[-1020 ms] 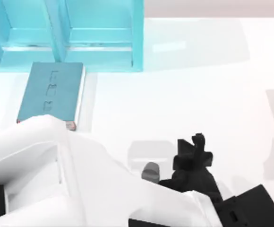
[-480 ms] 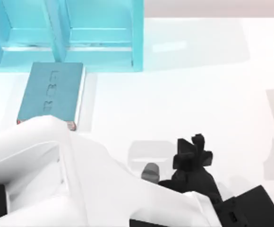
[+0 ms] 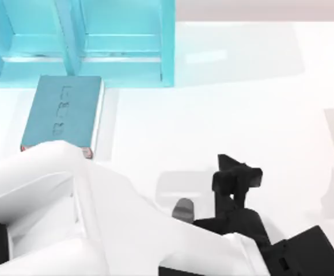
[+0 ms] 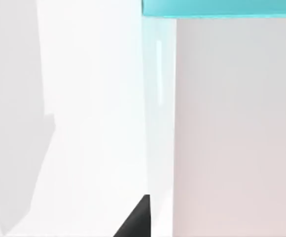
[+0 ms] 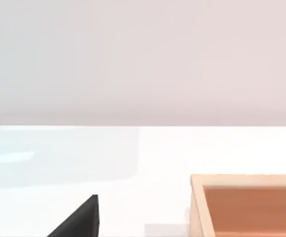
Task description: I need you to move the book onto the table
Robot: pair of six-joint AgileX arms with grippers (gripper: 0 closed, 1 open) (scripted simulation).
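Currently, you find book (image 3: 63,113) flat on table (image 3: 224,109) at ten o'clock, task apparently done; left gripper (image 3: 238,175), centre, holds nothing, opening unclear.

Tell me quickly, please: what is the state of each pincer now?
Left pincer: over the table, holding nothing; open or closed cannot be told.
Right pincer: over the table, holding nothing; open or closed cannot be told.
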